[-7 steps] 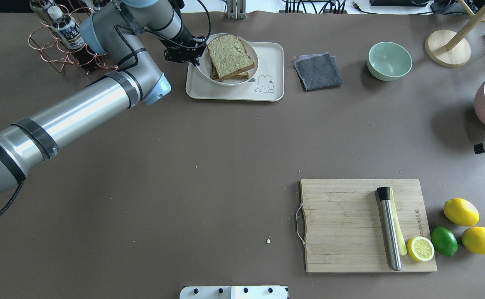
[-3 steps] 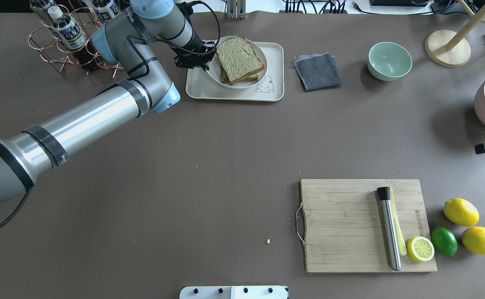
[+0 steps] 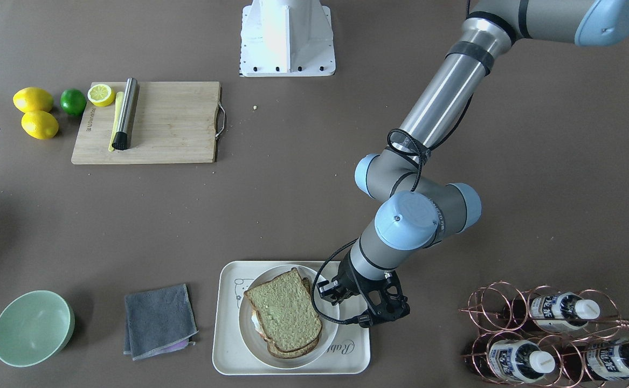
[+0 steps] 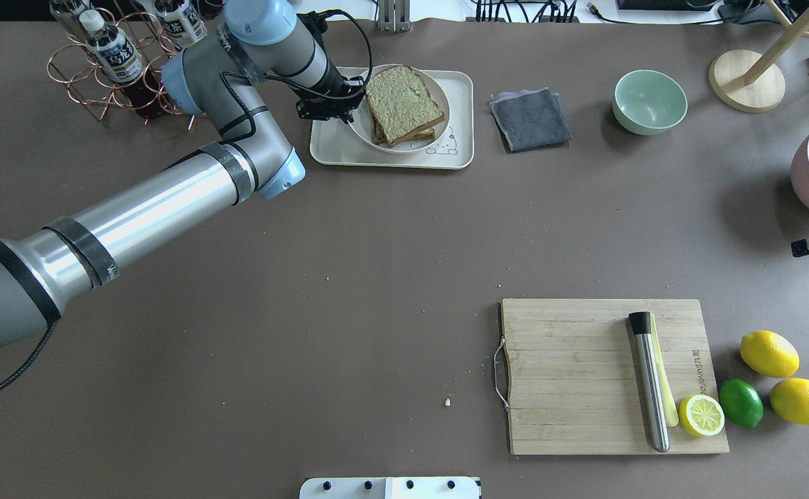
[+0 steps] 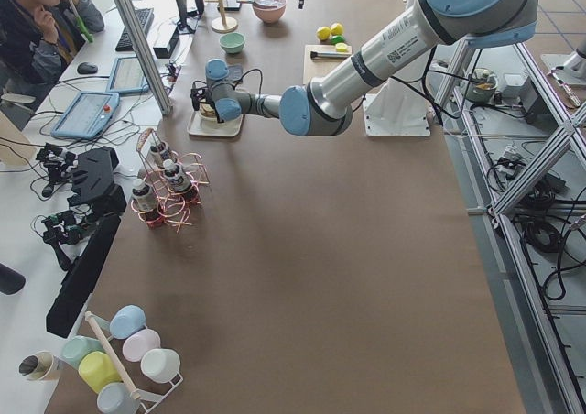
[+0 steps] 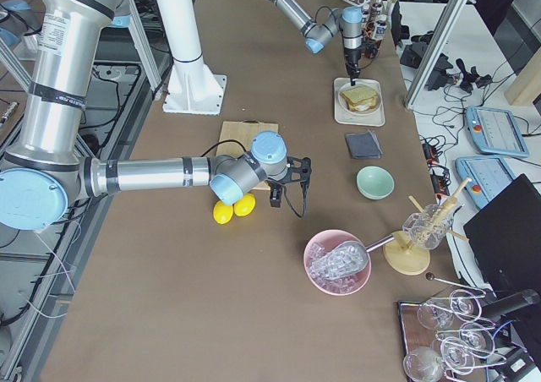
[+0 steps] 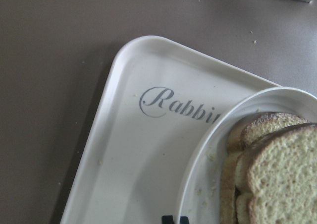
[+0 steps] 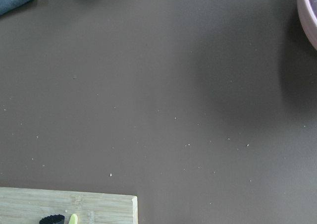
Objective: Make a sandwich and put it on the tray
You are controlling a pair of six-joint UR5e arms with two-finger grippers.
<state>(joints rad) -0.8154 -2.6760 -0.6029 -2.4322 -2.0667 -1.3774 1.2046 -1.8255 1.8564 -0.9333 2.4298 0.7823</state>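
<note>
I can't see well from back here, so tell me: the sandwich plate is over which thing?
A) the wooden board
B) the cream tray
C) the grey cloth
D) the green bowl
B: the plate lies inside the outline of the tray, with the left gripper at its rim.

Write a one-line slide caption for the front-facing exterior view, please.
Left gripper holds the plate with the sandwich by its rim, over the cream tray.

Even, diffuse light casts soft shadows; both wrist views look slightly soft.
</note>
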